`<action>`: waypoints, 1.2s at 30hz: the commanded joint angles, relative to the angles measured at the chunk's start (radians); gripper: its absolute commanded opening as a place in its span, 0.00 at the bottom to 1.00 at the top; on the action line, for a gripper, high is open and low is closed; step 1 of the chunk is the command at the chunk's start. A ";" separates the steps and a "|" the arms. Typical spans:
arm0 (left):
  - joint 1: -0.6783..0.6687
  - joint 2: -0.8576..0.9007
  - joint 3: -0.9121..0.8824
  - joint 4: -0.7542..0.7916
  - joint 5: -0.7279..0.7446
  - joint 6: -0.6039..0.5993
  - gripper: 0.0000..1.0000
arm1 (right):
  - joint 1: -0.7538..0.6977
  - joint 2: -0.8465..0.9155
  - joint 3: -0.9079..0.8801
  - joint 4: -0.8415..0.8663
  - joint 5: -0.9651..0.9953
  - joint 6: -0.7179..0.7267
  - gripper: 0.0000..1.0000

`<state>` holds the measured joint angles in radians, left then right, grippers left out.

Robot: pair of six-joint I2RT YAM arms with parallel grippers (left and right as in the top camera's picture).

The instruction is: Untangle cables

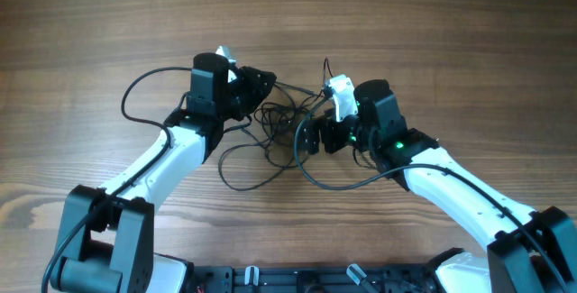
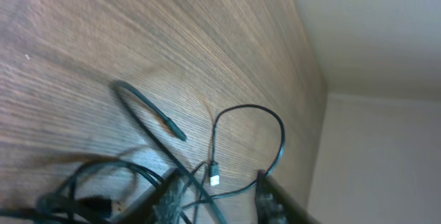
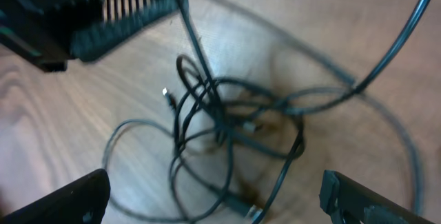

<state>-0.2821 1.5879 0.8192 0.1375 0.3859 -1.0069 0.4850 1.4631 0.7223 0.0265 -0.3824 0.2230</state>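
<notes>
The cables [image 1: 278,117] are thin black wires knotted in a loose bundle on the wood table, between my two grippers. My left gripper [image 1: 260,88] is at the bundle's left edge. In the left wrist view its fingers [image 2: 220,200] are apart, with a few strands and a small silver plug [image 2: 215,180] lying between them. My right gripper [image 1: 311,135] is at the bundle's lower right. In the right wrist view its fingers [image 3: 217,200] are wide open over the tangle [image 3: 227,127], gripping nothing.
The wood table [image 1: 433,22] stretches to the back and sides. A thicker arm cable loops at the left [image 1: 135,95], another curves under the right arm [image 1: 347,185]. The left gripper shows in the right wrist view [image 3: 117,14].
</notes>
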 commanded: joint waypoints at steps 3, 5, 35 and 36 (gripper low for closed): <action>-0.024 0.012 0.007 0.001 -0.017 0.004 0.49 | 0.014 0.057 0.003 0.089 0.071 -0.092 1.00; -0.032 0.013 0.007 -0.003 -0.024 0.004 0.51 | 0.016 0.077 0.003 0.118 0.071 -0.092 1.00; 0.204 -0.386 0.007 -0.024 0.074 0.154 0.04 | 0.000 0.148 0.003 0.050 0.184 0.075 0.05; 0.237 -0.413 0.007 -0.035 0.074 0.166 0.04 | -0.022 0.136 0.003 0.018 0.185 0.076 0.05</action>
<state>-0.1448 1.2755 0.8192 0.1226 0.4553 -0.9382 0.5274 1.6482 0.7235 0.1104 -0.2268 0.2626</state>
